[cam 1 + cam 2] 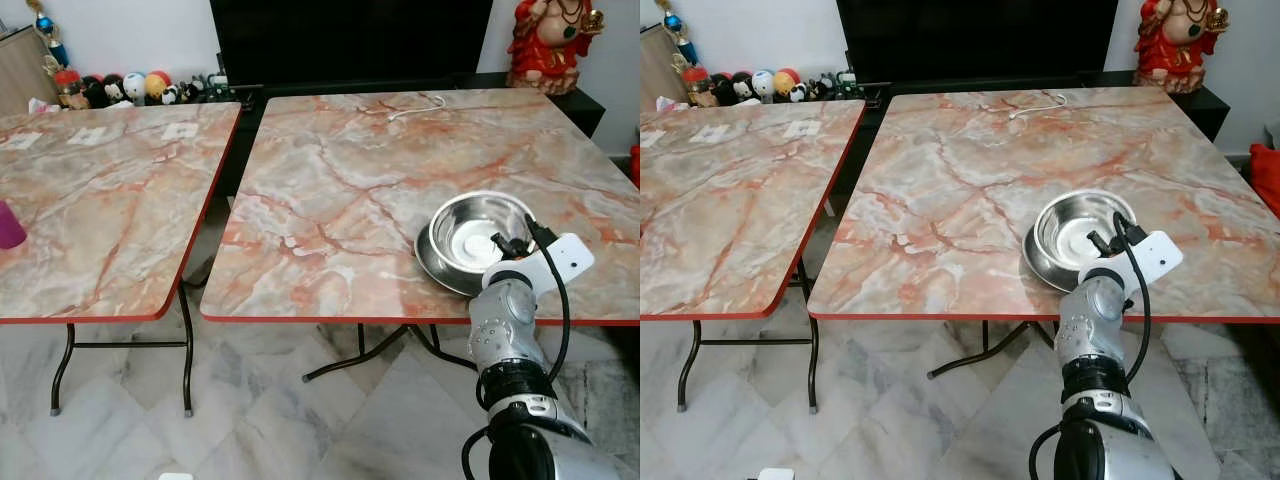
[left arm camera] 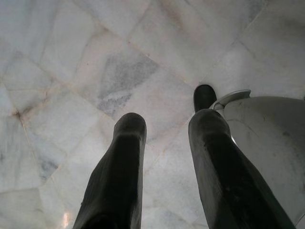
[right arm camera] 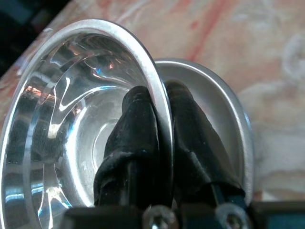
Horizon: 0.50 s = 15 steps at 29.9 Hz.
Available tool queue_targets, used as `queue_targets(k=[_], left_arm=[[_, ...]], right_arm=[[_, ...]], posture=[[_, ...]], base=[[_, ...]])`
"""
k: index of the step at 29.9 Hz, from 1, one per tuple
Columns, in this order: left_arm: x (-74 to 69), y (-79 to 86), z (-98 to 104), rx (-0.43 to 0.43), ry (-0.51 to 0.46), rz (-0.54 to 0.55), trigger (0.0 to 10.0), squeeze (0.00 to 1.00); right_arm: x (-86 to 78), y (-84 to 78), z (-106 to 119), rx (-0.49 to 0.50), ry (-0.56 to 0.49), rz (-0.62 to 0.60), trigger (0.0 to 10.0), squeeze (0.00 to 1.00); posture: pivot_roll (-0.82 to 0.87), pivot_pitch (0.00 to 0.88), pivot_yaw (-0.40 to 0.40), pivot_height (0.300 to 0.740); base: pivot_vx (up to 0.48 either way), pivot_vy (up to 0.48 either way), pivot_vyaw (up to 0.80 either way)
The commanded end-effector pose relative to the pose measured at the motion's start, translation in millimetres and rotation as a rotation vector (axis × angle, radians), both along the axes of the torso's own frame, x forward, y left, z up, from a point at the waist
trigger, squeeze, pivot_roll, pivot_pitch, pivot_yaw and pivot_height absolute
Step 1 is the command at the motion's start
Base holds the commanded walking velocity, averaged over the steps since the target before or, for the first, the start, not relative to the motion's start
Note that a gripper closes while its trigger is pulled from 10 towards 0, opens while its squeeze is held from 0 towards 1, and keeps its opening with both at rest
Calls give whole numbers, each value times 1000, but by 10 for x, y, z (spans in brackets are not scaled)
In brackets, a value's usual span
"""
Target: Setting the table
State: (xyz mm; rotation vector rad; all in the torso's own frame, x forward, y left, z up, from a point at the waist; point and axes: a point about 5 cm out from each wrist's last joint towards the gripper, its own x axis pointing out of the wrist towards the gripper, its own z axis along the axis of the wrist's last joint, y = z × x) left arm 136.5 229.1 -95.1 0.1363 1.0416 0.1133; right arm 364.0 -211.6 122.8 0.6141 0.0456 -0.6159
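Two marble-patterned folding surfaces stand side by side on a pale tiled floor (image 1: 250, 410). On the right surface (image 1: 350, 180), near its front edge and toward its right side, a shiny steel bowl (image 1: 480, 228) is held tilted just above a flat steel plate (image 1: 432, 262). The right claw (image 3: 162, 119) reaches up from below the front edge and is closed on the bowl's near rim, one black finger inside the bowl and the other outside, over the plate. The rim runs between the two fingers, pinched tight. A white cable (image 1: 415, 106) lies at the far side of the same surface. The left surface (image 1: 100, 200) carries a purple object (image 1: 10, 226) at its left edge. The left claw (image 2: 162, 138) hangs over the floor, its two fingers parted with a clear gap and nothing held between them. A red figurine (image 1: 545, 40) stands on a dark cabinet behind the right surface
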Motion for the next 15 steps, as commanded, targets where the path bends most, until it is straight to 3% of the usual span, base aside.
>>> queue_targets(k=[1, 13, 14, 15], left_arm=[[-18, 35, 1, 6, 8, 5, 10000, 0], [-22, 34, -1, 3, 10, 9, 10000, 0], [-20, 35, 0, 2, 8, 10, 10000, 0], [-20, 35, 0, 2, 8, 10, 10000, 0]], right_arm=[[34, -18, 66, 8, -15, -24, 10000, 0], [27, -30, -15, 33, 19, -38, 10000, 4], [31, -32, -22, 38, 20, -36, 10000, 345], [32, -32, -23, 39, 21, -35, 10000, 345]], posture=[[-63, 0, 47, 740], [-60, 0, 45, 740], [-59, 0, 45, 740], [-59, 0, 46, 740]], base=[[0, 0, 0], [0, 0, 0], [0, 0, 0], [0, 0, 0]])
